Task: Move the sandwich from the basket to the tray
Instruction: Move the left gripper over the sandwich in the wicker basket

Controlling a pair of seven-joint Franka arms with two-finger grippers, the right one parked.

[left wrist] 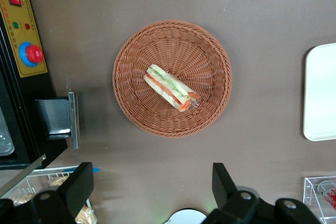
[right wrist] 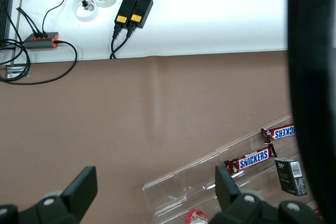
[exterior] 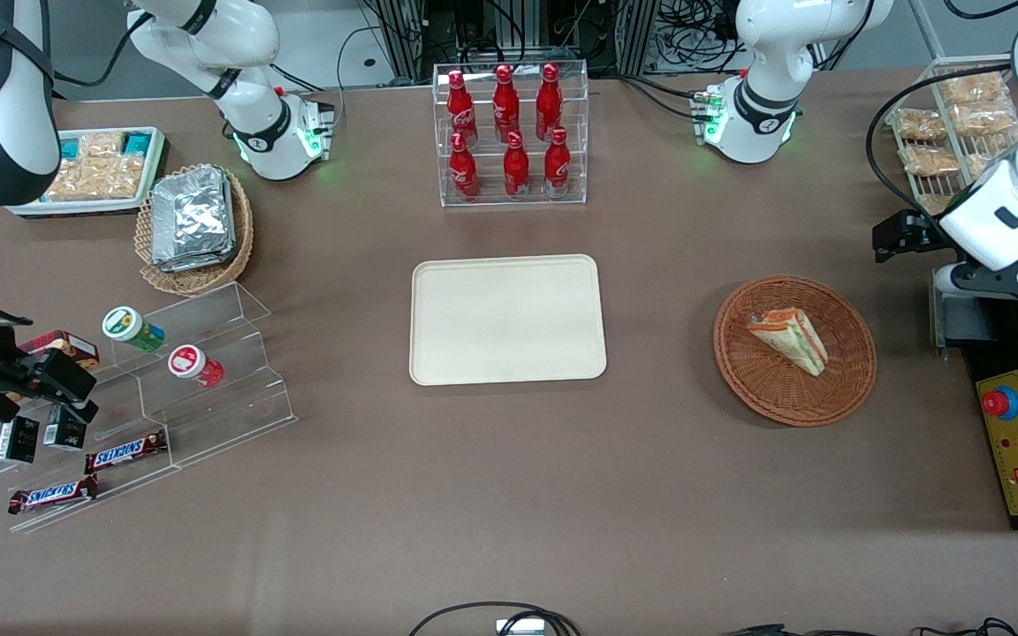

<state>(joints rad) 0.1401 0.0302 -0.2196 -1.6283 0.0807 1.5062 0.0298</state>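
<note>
The sandwich (exterior: pixel 789 338), a white bread wedge with red, orange and green layers, lies in the round reddish-brown wicker basket (exterior: pixel 845 393). In the left wrist view the sandwich (left wrist: pixel 171 87) lies near the middle of the basket (left wrist: pixel 210 51). The cream tray (exterior: pixel 507 320) lies flat and bare at the table's middle, and its edge shows in the left wrist view (left wrist: pixel 320 93). My left gripper (exterior: pixel 896 237) hangs raised above the table beside the basket, toward the working arm's end. It is open and empty in the left wrist view (left wrist: pixel 152 182).
A clear rack of red bottles (exterior: pixel 512 132) stands farther back than the tray. A wire rack of snack packets (exterior: pixel 951 132) and a control box with a red button (exterior: pixel 1017 442) flank the basket. A tan basket of foil packets (exterior: pixel 195 225) and acrylic steps (exterior: pixel 208 389) lie toward the parked arm's end.
</note>
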